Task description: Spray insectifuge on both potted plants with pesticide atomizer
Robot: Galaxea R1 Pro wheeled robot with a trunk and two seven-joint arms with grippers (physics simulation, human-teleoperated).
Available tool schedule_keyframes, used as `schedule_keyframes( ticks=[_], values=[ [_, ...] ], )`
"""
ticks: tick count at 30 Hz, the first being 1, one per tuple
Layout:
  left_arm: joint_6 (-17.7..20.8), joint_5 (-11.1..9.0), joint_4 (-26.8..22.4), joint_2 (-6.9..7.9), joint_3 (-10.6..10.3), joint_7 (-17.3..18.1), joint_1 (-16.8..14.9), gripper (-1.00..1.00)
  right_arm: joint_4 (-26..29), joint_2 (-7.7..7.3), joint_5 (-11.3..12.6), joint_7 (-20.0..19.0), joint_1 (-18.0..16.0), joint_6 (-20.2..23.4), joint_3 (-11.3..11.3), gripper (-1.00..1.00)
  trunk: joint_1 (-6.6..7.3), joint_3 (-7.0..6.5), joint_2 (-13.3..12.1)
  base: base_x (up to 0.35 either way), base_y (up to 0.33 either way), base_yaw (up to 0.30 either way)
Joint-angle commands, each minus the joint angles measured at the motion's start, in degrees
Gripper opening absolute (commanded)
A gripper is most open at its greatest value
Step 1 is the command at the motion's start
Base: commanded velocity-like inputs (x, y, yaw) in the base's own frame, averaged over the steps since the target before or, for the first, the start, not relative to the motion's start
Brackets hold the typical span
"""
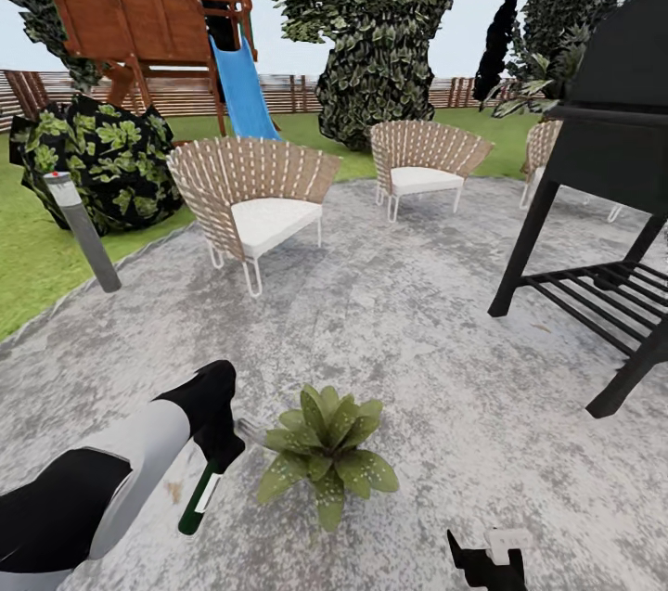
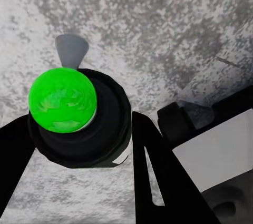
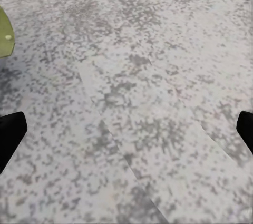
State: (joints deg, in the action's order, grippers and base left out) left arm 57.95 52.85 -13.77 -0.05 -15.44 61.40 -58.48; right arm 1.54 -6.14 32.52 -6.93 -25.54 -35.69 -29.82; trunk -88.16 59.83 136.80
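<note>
My left gripper [image 1: 219,444] is shut on the pesticide atomizer [image 1: 201,494], a slim dark-green bottle with a white label that hangs slanted below the fingers over the grey patio. In the left wrist view the atomizer [image 2: 63,101] shows end-on as a bright green round face in a black collar, between my two black fingers [image 2: 158,174]. A potted plant [image 1: 327,452], a low rosette of speckled green leaves, sits just right of the bottle. My right gripper [image 1: 487,561] is low at the front right, and in the right wrist view the right gripper [image 3: 126,134] stands open over bare paving.
A black grill stand [image 1: 603,201] rises at the right. Wicker chairs [image 1: 255,201] [image 1: 422,164] stand behind the plant. A grey bollard lamp [image 1: 85,234] and a dark bush [image 1: 102,160] mark the lawn edge at left. A playset with a blue slide [image 1: 243,95], trees and a fence lie beyond.
</note>
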Motion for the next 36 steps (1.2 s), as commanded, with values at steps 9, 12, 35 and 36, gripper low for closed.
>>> schedule_keyframes(
  ticks=[9,12,35,36],
  values=[
    [0.3,0.6,-0.1,0.27,0.2,0.6,0.1,-1.00,-0.1,0.10,0.6,-0.5,0.0,-0.2,-0.1,1.00,0.00,0.05,0.0,0.002,0.003,-0.093],
    [0.3,0.6,-0.1,0.30,0.2,0.6,0.1,-1.00,-0.1,0.08,0.6,-0.5,0.0,-0.2,-0.1,1.00,0.00,0.05,0.0,0.000,0.000,-0.273],
    [0.1,0.6,0.0,-0.01,0.1,0.7,0.9,-1.00,-0.1,0.08,0.6,-0.5,0.0,-0.2,-0.1,1.00,0.00,0.05,0.0,-0.041,0.060,-0.091],
    [0.1,0.6,0.0,0.05,0.2,0.7,0.9,-1.00,-0.1,0.08,0.6,-0.5,0.0,-0.2,-0.1,1.00,0.00,0.05,0.0,0.000,0.024,0.000]
  ],
)
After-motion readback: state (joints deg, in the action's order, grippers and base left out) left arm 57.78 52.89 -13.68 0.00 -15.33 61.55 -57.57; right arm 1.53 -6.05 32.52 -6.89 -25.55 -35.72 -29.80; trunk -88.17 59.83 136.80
